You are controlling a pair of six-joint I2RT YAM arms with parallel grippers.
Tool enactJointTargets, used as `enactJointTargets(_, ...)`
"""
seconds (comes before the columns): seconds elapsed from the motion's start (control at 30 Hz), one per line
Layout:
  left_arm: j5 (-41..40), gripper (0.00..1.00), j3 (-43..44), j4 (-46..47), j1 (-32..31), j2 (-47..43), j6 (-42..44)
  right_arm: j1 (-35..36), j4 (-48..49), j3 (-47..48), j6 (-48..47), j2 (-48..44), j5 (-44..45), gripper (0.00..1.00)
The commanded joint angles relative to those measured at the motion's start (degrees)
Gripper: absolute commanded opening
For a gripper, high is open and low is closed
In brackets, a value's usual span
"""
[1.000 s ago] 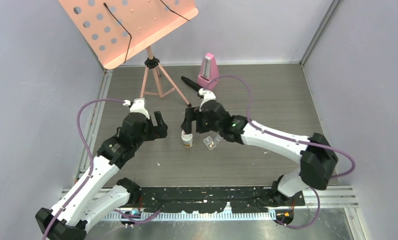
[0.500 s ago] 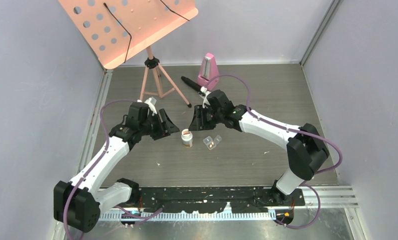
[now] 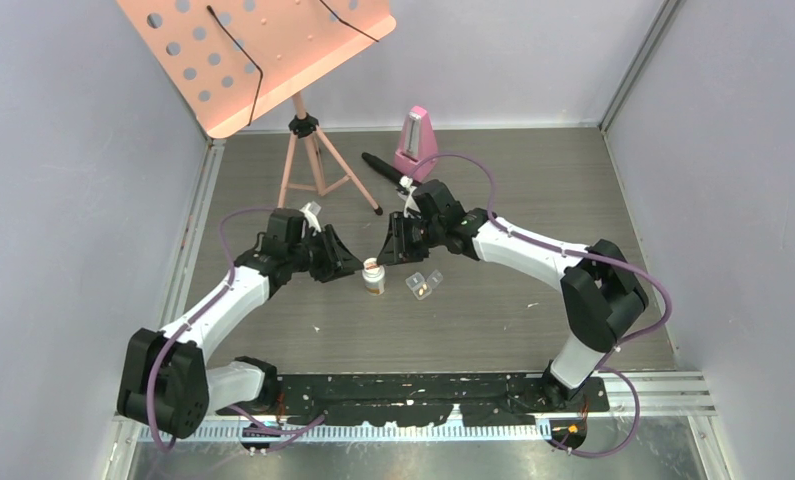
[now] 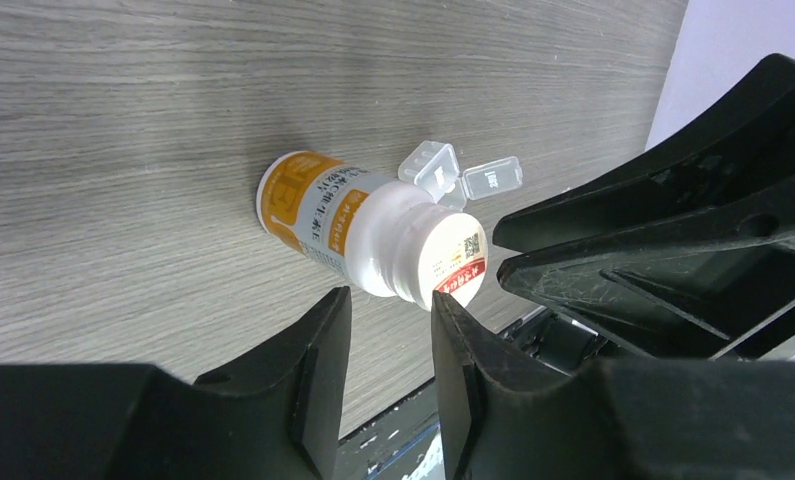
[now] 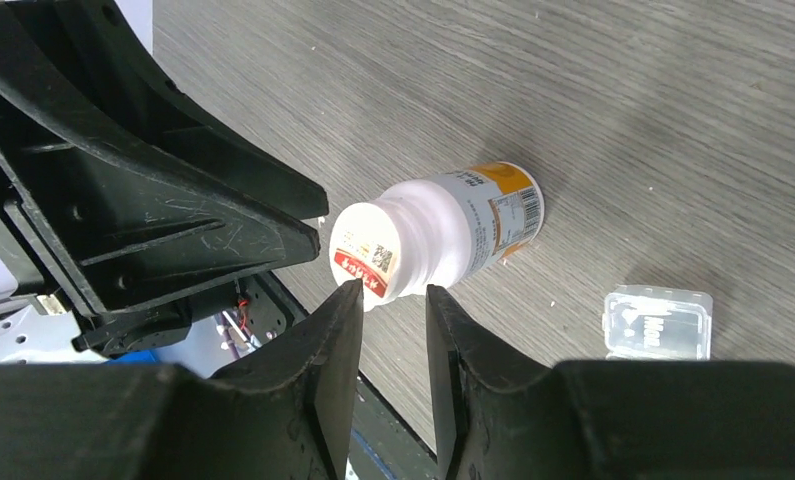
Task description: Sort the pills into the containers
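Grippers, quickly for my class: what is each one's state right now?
Left gripper: fingers narrowly open, holding nothing; the bottle stands just beyond their tips.
Right gripper: fingers narrowly open, holding nothing.

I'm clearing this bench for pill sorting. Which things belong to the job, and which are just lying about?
For the job: clear pill box; white-capped bottle standing beside it.
Lying about: music stand; pink metronome; black pen-like stick, all farther back.
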Motion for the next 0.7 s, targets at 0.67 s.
enactJointTargets(0.67,7.08,0.26,-2.07,7.26,1.3,3.93,-0.62,-0.47,4.65,-1.02,0.56,2.3,-3.98,0.31)
